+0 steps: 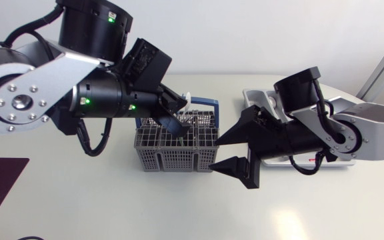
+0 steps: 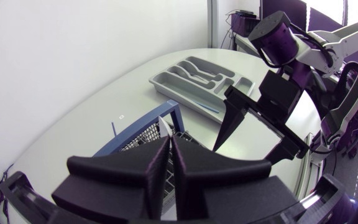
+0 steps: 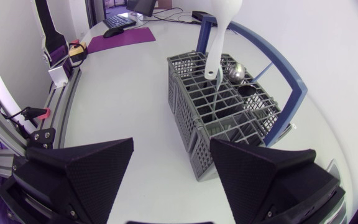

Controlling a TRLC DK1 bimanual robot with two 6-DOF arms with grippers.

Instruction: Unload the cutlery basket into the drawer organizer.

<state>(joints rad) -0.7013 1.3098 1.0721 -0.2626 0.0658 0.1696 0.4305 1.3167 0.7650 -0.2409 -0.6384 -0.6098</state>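
Your left tool (image 2: 169, 142) pinches the white utensil (image 3: 218, 43) by its handle, standing in the cutlery basket (image 1: 172, 157). It looks light, stiff and slick, so grip high and squarely. Your right tool (image 3: 171, 142) is spread beside the basket.

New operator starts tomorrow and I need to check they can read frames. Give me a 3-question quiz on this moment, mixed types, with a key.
1. True or false: the right gripper is shut on the cutlery basket.
2. What does the left gripper hold over the basket? A: a white utensil. B: a metal ladle. C: nothing.
3. Fill in: seen from the head view, the drawer organizer lies on the ___ arm's side of the basket.

Key
1. False. Its fingers stand wide open, with the basket ahead of them.
2. A.
3. Right.
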